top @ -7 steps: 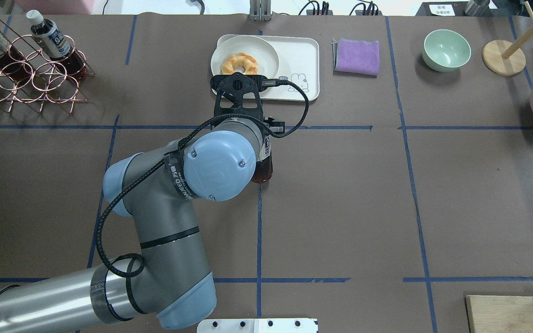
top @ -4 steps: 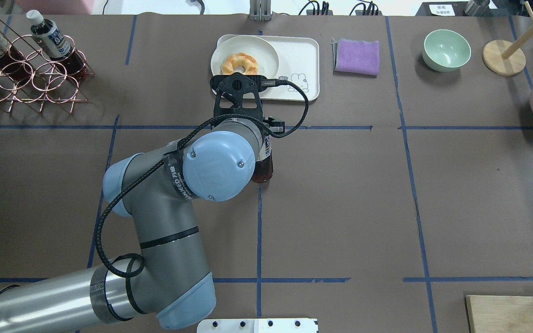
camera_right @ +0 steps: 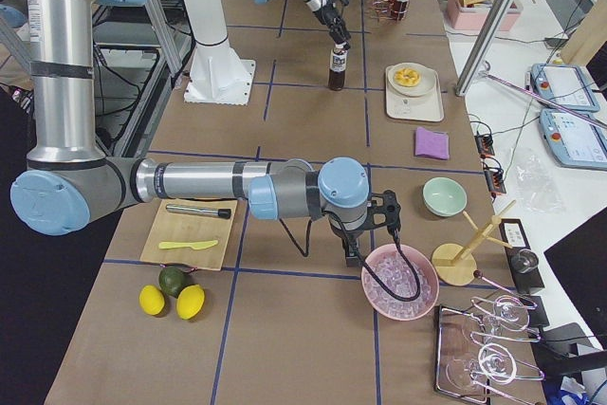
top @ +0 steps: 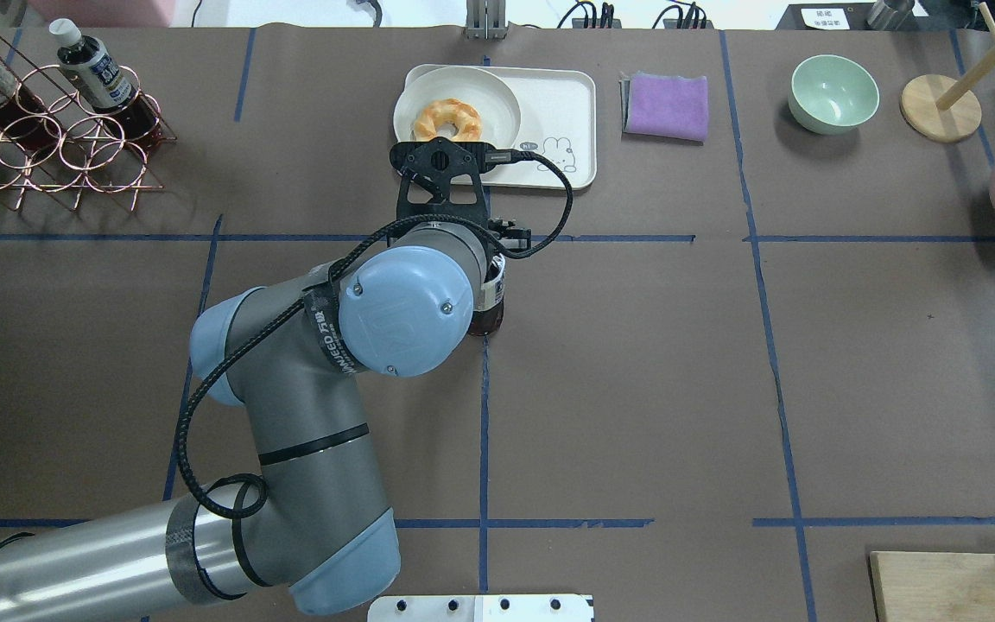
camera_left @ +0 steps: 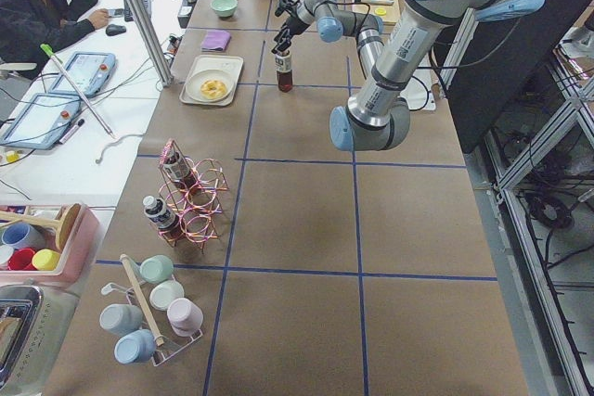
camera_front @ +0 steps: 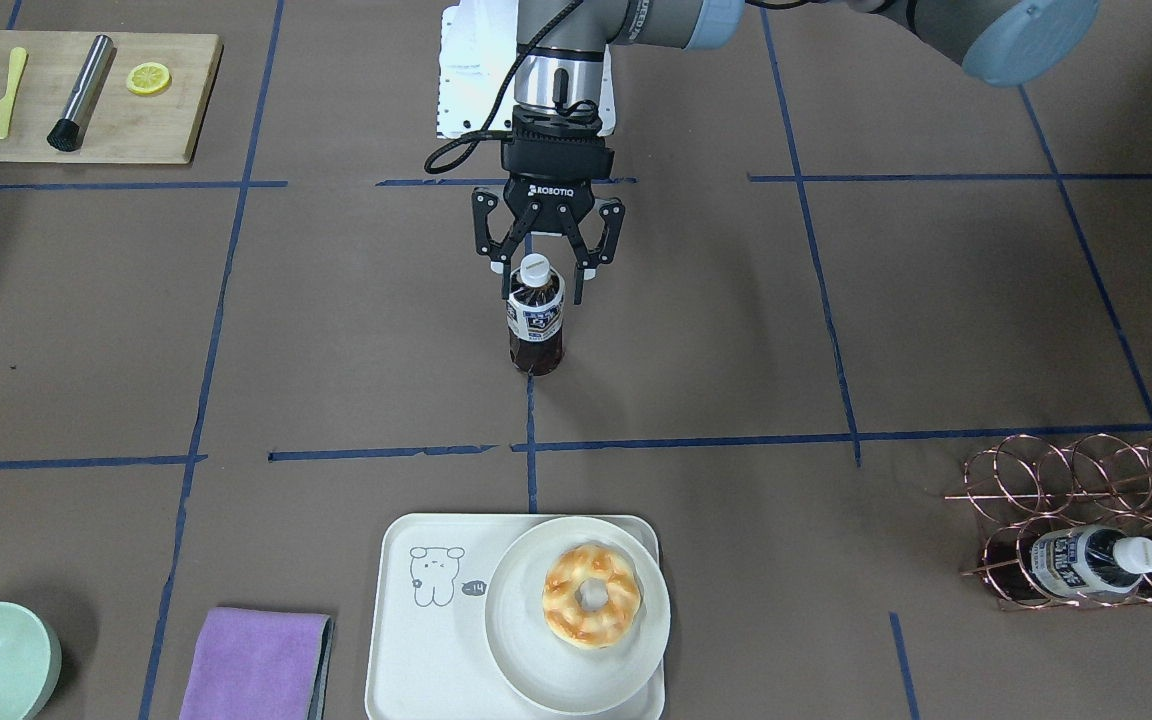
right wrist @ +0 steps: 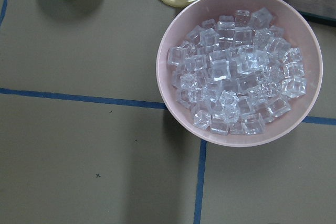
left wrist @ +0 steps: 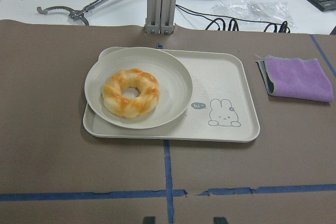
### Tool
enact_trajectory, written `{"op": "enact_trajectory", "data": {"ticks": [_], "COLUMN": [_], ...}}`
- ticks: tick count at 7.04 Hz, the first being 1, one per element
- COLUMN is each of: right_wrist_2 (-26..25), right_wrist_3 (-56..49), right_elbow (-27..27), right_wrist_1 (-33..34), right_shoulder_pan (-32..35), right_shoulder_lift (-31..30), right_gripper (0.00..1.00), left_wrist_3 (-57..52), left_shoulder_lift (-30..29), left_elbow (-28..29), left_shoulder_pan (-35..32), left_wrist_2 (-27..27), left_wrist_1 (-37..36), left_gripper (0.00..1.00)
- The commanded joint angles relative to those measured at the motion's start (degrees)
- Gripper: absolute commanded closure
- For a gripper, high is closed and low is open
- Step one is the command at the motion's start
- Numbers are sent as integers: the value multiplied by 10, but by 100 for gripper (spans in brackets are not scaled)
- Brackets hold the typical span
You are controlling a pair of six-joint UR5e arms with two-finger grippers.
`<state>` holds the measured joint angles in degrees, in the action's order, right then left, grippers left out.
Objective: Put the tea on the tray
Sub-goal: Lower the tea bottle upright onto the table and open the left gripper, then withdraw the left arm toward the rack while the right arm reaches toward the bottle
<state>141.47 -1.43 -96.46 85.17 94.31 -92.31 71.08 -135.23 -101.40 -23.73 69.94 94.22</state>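
Vs 1 s ago, L tool is opened wider; tea bottle [camera_front: 535,325] is still partly hidden overhead. L tool [camera_front: 544,288] is spread astride the cap [camera_front: 534,268], nothing pinched. Bottle is stood upright on tabletop [camera_front: 736,350], well short of tray [camera_front: 416,640]: grasp judged released. Tray room is left only beside plate [camera_front: 511,625], bear side.

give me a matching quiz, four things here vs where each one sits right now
Things:
1. tea
2. donut
3. lemon slice
4. ice cubes

Places:
A. in the pink bowl
B. on the wooden board
C. upright on the table, at the open left end effector
D. on the round plate

Pairs: 1-C, 2-D, 3-B, 4-A
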Motion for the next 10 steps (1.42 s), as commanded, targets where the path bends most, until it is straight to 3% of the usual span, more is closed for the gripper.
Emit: {"op": "enact_trajectory", "data": {"ticks": [1, 4, 5, 6, 8, 10], "right_wrist_2": [6, 6, 4, 2, 0, -56], "right_wrist_3": [28, 132, 171, 213, 298, 420], "right_elbow": [0, -70, -102, -107, -118, -127], "right_wrist_1": [0, -2, 0, 0, 1, 5], "right_shoulder_pan": [0, -37, -65, -83, -132, -213], "right_shoulder_lift": [12, 13, 29, 57, 110, 192], "right_gripper": [0, 0, 0, 0, 0, 0], "left_wrist_3": [-1, -9, -9, -9, -10, -125], "left_shoulder_lift": [1, 58, 78, 127, 168, 234], "left_elbow": [-16, -104, -130, -149, -158, -161], "left_shoulder_pan": [-2, -22, -40, -58, -124, -217], "left_wrist_2": [1, 7, 8, 12, 41, 176], "left_wrist_1": [-2, -7, -11, -13, -5, -13], "left_gripper": [0, 0, 0, 0, 0, 0]}}
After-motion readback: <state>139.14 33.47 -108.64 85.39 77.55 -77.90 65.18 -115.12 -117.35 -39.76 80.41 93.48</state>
